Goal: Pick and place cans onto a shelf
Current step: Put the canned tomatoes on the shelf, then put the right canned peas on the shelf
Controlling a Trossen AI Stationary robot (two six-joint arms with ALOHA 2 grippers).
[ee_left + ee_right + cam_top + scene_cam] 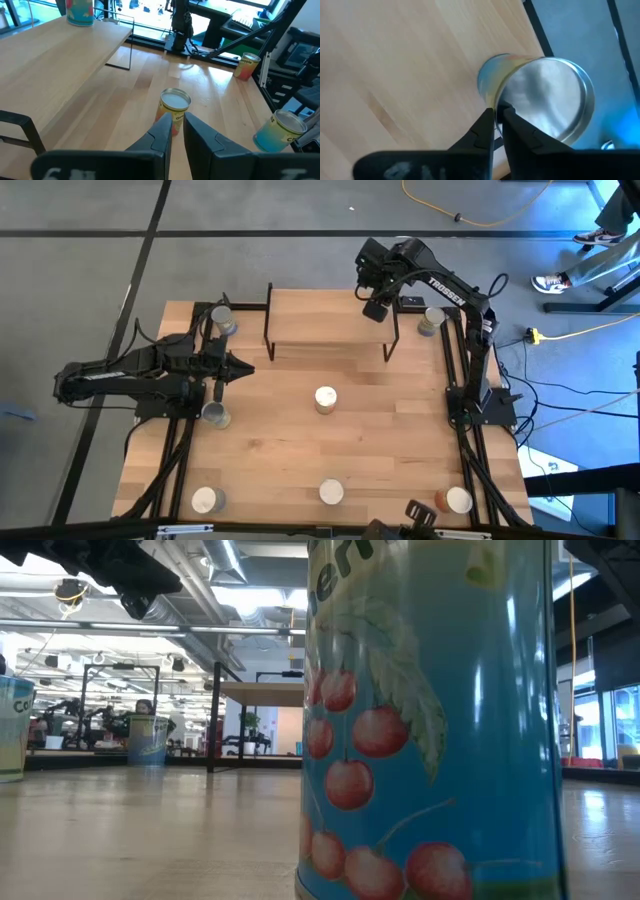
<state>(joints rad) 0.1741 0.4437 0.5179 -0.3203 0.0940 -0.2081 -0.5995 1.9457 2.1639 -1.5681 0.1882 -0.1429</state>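
Note:
The shelf [330, 320] stands at the table's far middle on thin black legs. One can [545, 100], silver-topped, stands upright on the right end of its board [80, 11]; in the high view the arm hides it. My right gripper [376, 310] hangs over that end and points steeply down, right at the can's rim [497, 112]. At the table's left my left gripper [245, 368] points toward the right edge, its fingers almost together with nothing between them [178, 132]. A yellow can [326, 398] stands mid-table ahead of it.
Other cans stand on the table: two by the left arm [222, 323] [215, 413], one at the far right [432, 320], three along the near edge [205, 500] [331, 492] [455, 500]. A blue cherry-label can [430, 720] fills the low view. Black rails run along both sides.

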